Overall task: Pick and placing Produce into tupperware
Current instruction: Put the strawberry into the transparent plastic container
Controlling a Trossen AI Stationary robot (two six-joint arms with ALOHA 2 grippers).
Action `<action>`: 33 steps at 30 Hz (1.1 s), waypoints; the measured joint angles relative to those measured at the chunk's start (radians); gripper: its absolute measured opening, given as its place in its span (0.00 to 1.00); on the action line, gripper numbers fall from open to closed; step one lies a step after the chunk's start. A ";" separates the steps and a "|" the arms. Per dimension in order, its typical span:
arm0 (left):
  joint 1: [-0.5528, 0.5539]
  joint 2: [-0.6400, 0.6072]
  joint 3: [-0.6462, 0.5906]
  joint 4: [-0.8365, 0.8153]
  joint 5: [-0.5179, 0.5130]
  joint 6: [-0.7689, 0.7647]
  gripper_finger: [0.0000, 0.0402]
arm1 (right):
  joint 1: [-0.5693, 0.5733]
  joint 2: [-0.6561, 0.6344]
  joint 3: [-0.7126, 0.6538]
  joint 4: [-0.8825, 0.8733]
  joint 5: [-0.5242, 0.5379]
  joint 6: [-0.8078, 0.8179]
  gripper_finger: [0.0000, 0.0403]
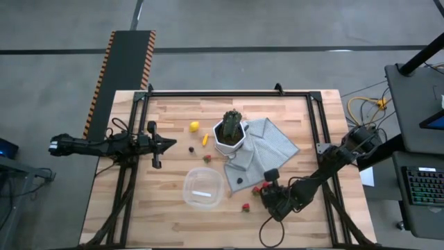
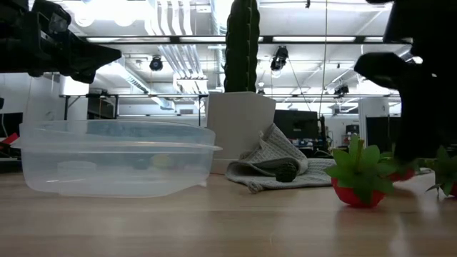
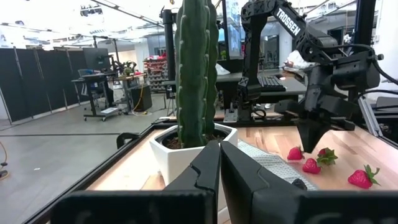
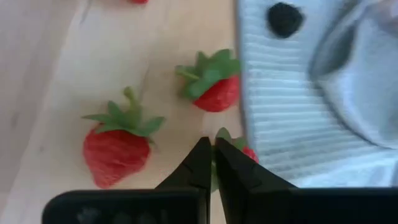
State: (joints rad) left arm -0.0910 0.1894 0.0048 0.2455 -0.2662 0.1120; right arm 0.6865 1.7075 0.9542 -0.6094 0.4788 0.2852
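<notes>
High view: my right hand (image 1: pixel 266 189) sits low over the strawberries (image 1: pixel 257 189) at the grey cloth (image 1: pixel 267 142) edge, near the empty tupperware (image 1: pixel 202 188); my left hand (image 1: pixel 170 144) waits closed at the counter's (image 1: pixel 173 222) left.

Low view: the tupperware holds no produce.

Right wrist view: my fingers are together on a strawberry's (image 4: pixel 239 152) leafy top, likely for lifting.
</notes>
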 joint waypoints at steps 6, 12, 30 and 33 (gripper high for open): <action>0.000 0.000 0.000 0.000 0.000 0.000 0.00 | 0.000 -0.031 0.052 -0.068 0.045 0.002 0.02; 0.000 0.000 0.000 0.000 0.000 0.000 0.00 | -0.023 -0.071 0.102 -0.037 0.106 -0.023 0.02; 0.000 -0.002 0.000 0.005 0.000 0.000 0.00 | -0.305 -0.070 0.136 0.581 -0.203 -0.319 0.02; 0.000 -0.002 0.000 0.005 0.000 0.000 0.00 | -0.338 -0.070 0.134 0.605 -0.218 -0.338 0.02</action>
State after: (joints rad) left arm -0.0910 0.1871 0.0048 0.2508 -0.2661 0.1120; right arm 0.3485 1.6371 1.0882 -0.0044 0.2603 -0.0528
